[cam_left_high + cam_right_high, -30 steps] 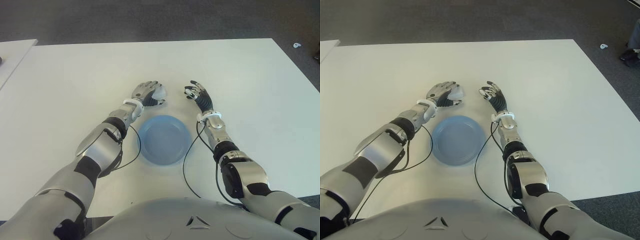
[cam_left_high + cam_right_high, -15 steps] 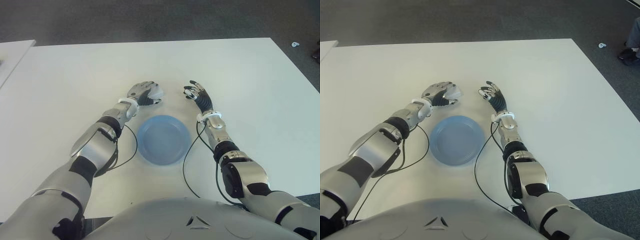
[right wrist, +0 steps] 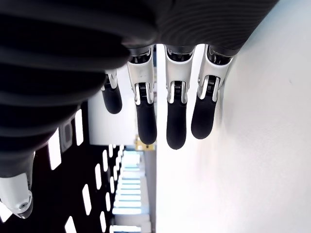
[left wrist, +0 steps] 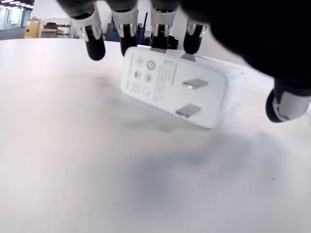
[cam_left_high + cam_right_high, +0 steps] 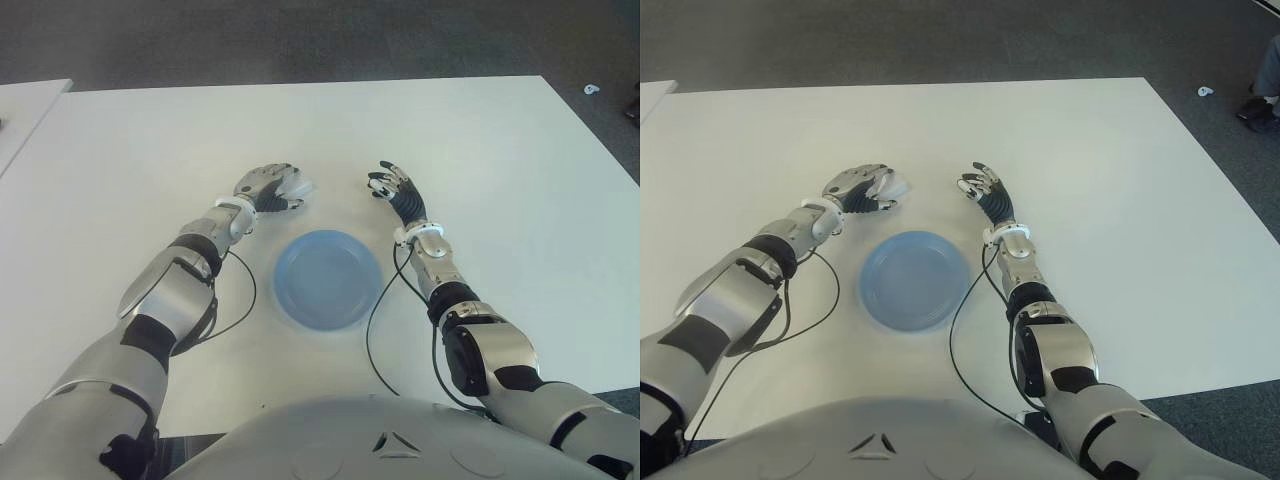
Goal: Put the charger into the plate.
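A white charger (image 4: 180, 87) with two flat prongs facing the wrist camera sits under my left hand's curled fingers (image 4: 127, 36), thumb at its other end. In the eye views my left hand (image 5: 268, 186) holds the charger (image 5: 298, 186) low over the white table (image 5: 480, 150), beyond and to the left of the blue plate (image 5: 328, 280). The plate holds nothing. My right hand (image 5: 392, 187) shows beyond the plate's right side, its fingers (image 3: 176, 124) extended with nothing between them.
A second white table (image 5: 20, 110) stands off to the left. Dark carpet lies past the far edge, with a small white object (image 5: 593, 90) on it at the right. Black cables (image 5: 372, 320) hang along both forearms near the plate.
My left hand has carried the charger leftward, away from the plate's far rim. The right hand and the plate have stayed where they were.
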Tool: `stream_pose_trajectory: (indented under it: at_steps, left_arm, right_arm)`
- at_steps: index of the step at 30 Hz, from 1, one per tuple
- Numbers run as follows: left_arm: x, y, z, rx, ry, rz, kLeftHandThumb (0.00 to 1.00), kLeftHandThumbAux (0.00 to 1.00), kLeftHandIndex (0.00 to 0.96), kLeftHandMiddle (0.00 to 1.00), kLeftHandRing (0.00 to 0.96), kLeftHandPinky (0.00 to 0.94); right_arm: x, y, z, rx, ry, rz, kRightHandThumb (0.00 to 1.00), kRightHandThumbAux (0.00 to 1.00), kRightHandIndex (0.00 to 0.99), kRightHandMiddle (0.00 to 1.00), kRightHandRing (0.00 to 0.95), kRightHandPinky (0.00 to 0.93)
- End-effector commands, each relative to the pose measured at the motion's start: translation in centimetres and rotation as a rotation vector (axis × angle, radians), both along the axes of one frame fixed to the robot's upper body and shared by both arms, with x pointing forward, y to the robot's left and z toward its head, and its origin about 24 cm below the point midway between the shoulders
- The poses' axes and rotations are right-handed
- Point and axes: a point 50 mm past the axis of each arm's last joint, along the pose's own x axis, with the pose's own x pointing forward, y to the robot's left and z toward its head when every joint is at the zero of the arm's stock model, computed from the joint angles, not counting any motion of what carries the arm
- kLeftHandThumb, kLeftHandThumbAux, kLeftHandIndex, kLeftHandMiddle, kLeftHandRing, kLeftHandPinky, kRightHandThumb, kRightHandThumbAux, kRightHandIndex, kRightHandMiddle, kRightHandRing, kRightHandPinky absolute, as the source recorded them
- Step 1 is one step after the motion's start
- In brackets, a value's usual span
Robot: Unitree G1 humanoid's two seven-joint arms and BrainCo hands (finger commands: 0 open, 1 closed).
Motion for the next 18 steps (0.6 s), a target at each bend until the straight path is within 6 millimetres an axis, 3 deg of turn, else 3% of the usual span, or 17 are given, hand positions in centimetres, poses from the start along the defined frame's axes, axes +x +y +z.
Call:
stream_pose_trajectory:
  at_steps: [1,18]
  left_arm:
    - [-1.4,1.3,-1.7,0.036,0.069,0.014,0.123,0.401,0.000,0.000,0.000,0.000]
    - [-1.9,2.4,-1.3,0.045,0.022,-0.059,0.109,0.457,0.000,0.001,0.000,0.000]
  right_arm:
    - [-2.8,-0.5,-4.1,-0.003,0.217,-0.022,0.000,0.560,0.141,0.295,0.300,0.288]
    - [-2.8,-0.6,-4.1,-0.005,0.218,-0.021,0.000,0.566,0.154,0.296,0.297,0.283]
